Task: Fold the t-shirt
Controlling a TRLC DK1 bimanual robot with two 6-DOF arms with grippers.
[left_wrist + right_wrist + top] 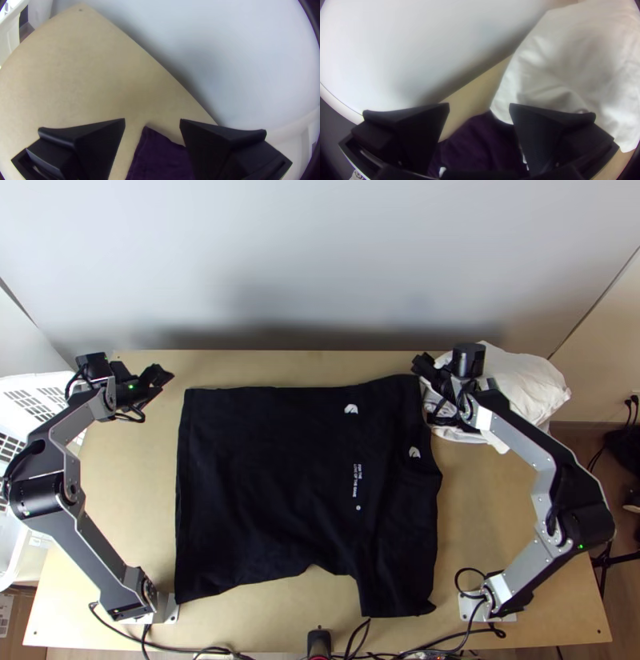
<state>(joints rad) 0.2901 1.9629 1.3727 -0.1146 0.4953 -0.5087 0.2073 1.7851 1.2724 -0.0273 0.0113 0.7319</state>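
The black t-shirt (264,476) lies spread sideways on the table, its hem side to the left and small white prints toward the right; one sleeve points to the near edge. My left gripper (166,374) is open beyond its far left corner. In the left wrist view that corner of the t-shirt (160,153) shows between the fingers of my left gripper (152,121). At the far right corner, my right gripper (424,366) is above the cloth edge. The right wrist view has dark t-shirt fabric (480,143) between the parted fingers of my right gripper (479,106).
A bunched white cloth (524,380) lies at the table's far right corner, touching or close to the t-shirt. A white plastic basket (32,400) stands off the left edge. Behind the table rises a pale wall (320,260). Cables (400,652) run along the near edge.
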